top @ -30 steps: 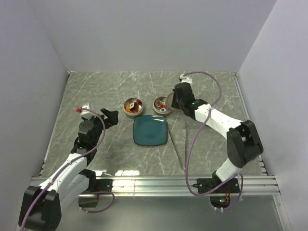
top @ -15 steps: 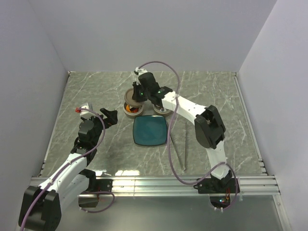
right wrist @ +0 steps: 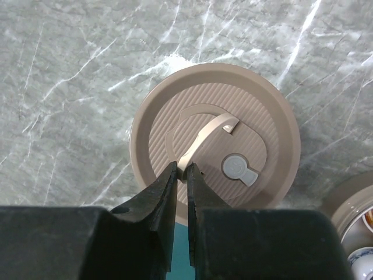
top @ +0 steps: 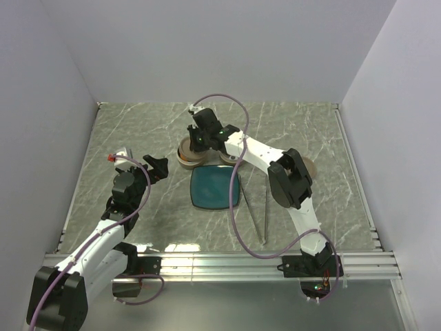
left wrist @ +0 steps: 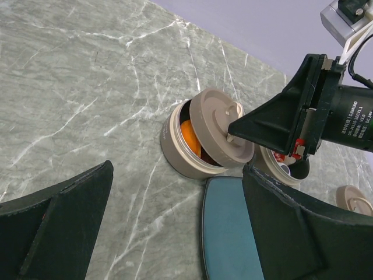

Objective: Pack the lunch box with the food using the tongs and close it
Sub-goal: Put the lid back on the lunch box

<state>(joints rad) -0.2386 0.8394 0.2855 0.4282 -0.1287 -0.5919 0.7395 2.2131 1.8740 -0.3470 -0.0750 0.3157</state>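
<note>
A marble-patterned table (top: 138, 131) seen from above, with two robot arms. The right arm reaches across to the far middle, where its right gripper (right wrist: 182, 172) is pinched shut on the thin strap handle of a round beige lid (right wrist: 233, 125). The lid sits tilted on the left container (left wrist: 175, 154), a round beige lunch box pot. A gap at its left edge shows an orange piece of food (left wrist: 189, 135) inside. Just to the right stands the right container (left wrist: 265, 166), uncovered, with red and white food (left wrist: 280, 157) in it. A second lid (left wrist: 352, 201) lies on the table further right. Near the pots lies a teal square plate (top: 215, 187). The tongs (top: 265, 214) lie on the table just right of the plate, touched by neither arm. The left gripper (top: 157, 167) hovers left of the plate, fingers spread wide, holding nothing.
</note>
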